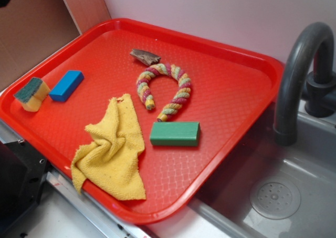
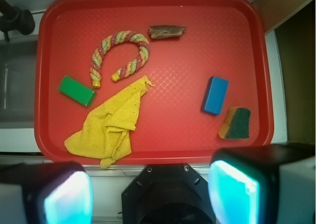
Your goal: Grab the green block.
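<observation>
Smooth dark-green rectangular block (image 1: 175, 133) (image 2: 76, 90) lies flat on the red plastic tray (image 1: 231, 80) (image 2: 168, 135), just beside the crumpled yellow cloth (image 1: 113, 151) (image 2: 111, 122) and near one end of the curved braided rope (image 1: 165, 91) (image 2: 118, 56), top face unobstructed. Gripper (image 2: 150, 189) hangs high above the tray's near edge, fingers spread wide, holding nothing; approach not yet begun.

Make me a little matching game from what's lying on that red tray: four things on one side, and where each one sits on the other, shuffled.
Things:
1. green block
2. blue block
3. yellow cloth
4. brown scrap

Places (exterior view):
A. draped over the tray's near rim
B. just beside the sponge
C. beyond the rope's arch, toward the far rim
D. just below the rope's lower end

Pairs: 1-D, 2-B, 3-A, 4-C
</observation>
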Tool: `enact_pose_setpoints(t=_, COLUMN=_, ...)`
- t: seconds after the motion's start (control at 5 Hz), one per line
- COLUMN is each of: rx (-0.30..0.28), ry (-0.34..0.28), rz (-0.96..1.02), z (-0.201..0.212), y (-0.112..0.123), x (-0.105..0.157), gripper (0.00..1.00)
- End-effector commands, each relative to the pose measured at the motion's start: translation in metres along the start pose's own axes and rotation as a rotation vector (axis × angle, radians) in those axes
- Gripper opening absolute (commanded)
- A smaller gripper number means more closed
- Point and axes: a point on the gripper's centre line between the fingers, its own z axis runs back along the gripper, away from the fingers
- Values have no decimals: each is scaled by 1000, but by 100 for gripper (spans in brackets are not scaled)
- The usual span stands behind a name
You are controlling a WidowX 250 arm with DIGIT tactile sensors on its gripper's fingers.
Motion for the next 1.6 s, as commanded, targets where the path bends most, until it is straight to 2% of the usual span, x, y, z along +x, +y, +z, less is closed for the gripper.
enact_pose_setpoints(t=0.0, rx=0, ry=0, rz=0, z=0, y=0, x=0, gripper=100)
enact_pose_setpoints(t=0.2, rx=44, ry=-94, rz=-256, z=-20, y=-19, x=28, gripper=100)
enact_pose_setpoints(t=0.4, rx=120, ry=-127, rz=-520, z=-33, y=-36, x=43, gripper=100)
enact_pose_setpoints(t=0.6, rx=7, ry=-154, rz=-739, z=-54, y=-58, x=51, gripper=100)
enact_pose_setpoints(t=0.8, rx=-76, ry=-106, rz=-834, z=-82, y=-76, x=60, gripper=100)
enact_pose_setpoints(t=1.0, rx=-81, ry=-43, rz=-847, z=-106, y=-88, x=68, gripper=100)
enact_pose_setpoints(t=1.4, rx=-13, ry=30, rz=-976, z=-150, y=-115, x=74, gripper=100)
